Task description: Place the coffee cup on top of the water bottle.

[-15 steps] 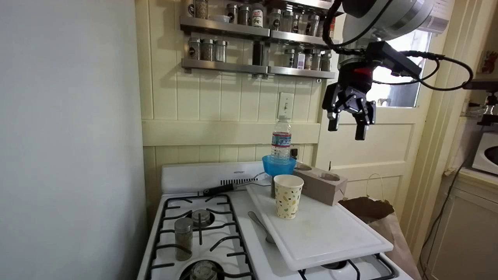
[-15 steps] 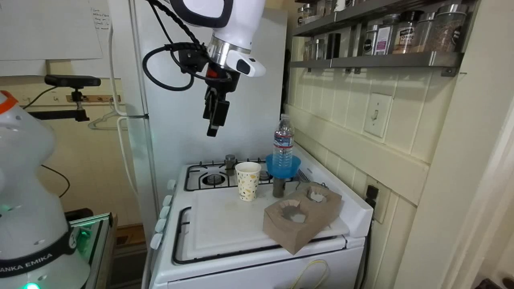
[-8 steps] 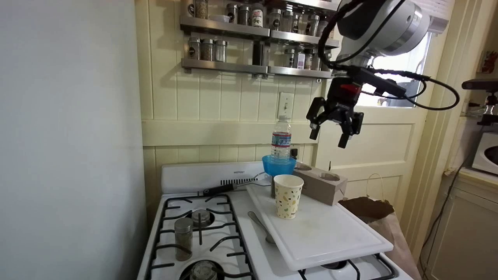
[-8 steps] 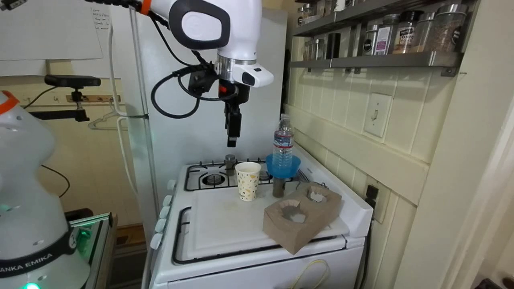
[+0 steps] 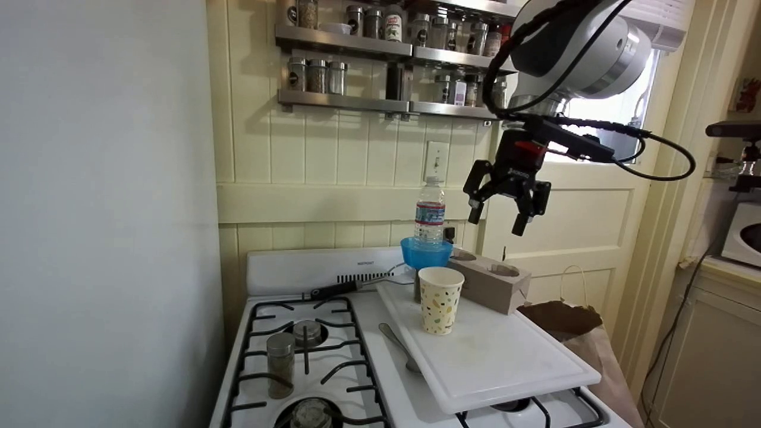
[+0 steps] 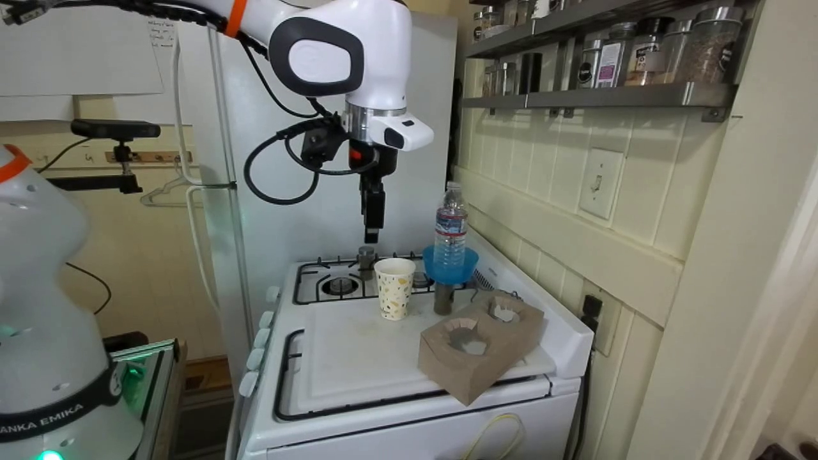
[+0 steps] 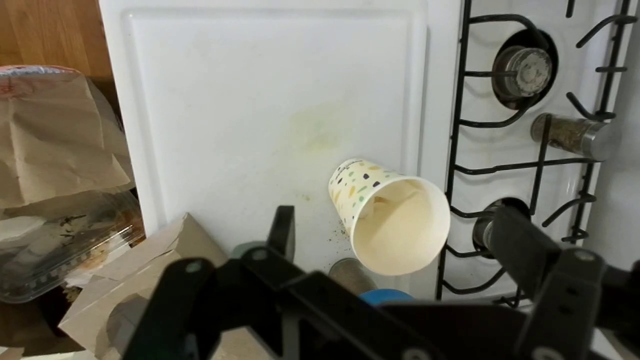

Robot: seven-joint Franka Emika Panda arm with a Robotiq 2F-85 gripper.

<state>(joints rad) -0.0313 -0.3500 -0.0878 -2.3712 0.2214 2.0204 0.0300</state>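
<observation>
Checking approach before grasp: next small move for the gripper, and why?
I'd probably lower the open gripper slightly toward the patterned paper cup, since it stands upright and ungrasped on the cutting board, not yet on the water bottle. The wrist view frames the cup between the spread fingers; in both exterior views the gripper hangs higher than the cup.

One cup [image 5: 440, 306], one bottle [image 5: 430, 214]
</observation>
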